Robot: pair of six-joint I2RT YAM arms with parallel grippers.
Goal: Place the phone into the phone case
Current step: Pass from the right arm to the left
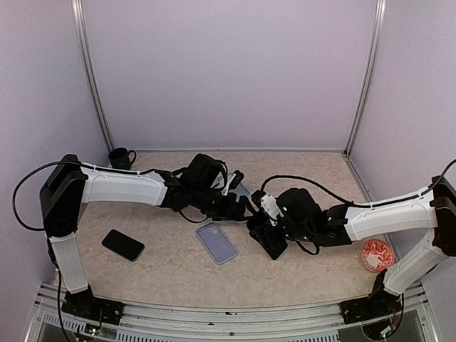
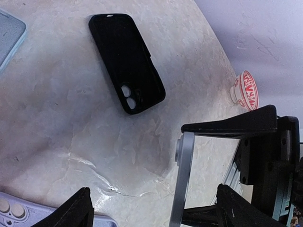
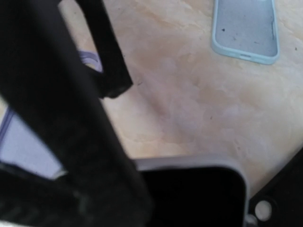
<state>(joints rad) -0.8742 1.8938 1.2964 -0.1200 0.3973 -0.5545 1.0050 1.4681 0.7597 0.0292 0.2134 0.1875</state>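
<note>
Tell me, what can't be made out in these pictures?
- Light blue phone case: top view, mostly under the left arm; left wrist view, cut by the edge.
- Phone in the right pincer: right wrist view, cut by the bottom edge; a blurred finger hides its left side.
- Mug: top view, too small to see inside.

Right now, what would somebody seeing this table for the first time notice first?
The two arms meet mid-table: the right gripper clamps a phone on edge, with the left gripper open close by. A black case lies flat nearby, a lavender phone or case lies just on the near side of the grippers, and a red-and-white bowl sits by the right edge.
</note>
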